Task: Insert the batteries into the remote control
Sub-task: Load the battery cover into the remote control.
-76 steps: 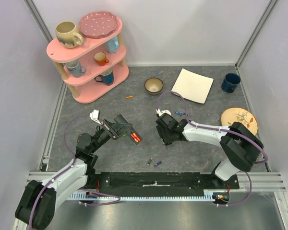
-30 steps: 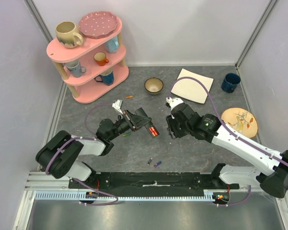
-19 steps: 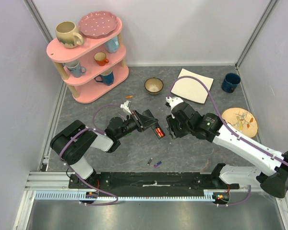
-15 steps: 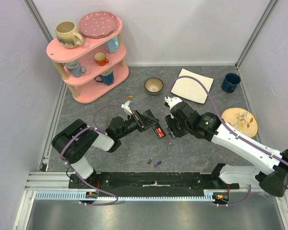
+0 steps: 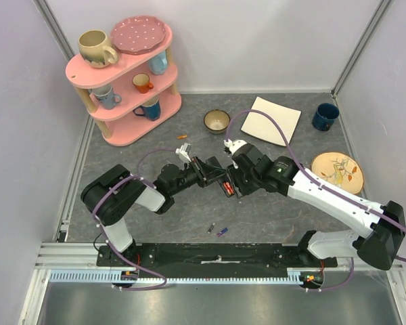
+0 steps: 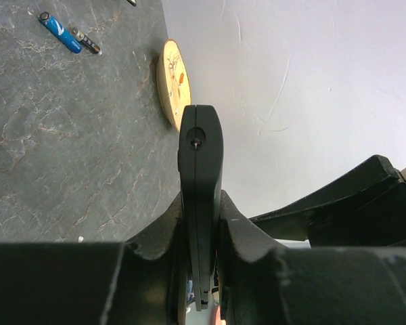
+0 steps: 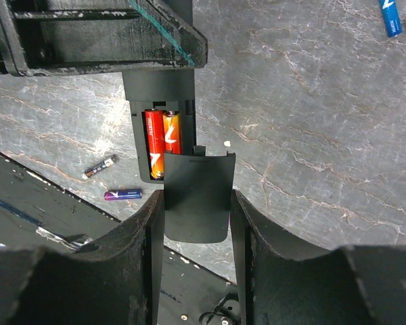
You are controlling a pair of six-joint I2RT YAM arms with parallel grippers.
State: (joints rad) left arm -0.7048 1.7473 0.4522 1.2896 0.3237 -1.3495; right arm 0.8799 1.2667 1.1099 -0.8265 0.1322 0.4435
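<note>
since a second ago, the cover point(image 7: 196, 196) has reached the remote control point(image 7: 159, 95).

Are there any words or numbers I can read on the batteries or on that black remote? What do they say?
No text here can be read for sure.
On the batteries inside the remote: print along their sides, too blurred to read.
On the black cover: a tiny raised line near its top edge, too small to read.
On the purple battery: pale print, too small to read.
On the blue battery: a white mark, not readable.
</note>
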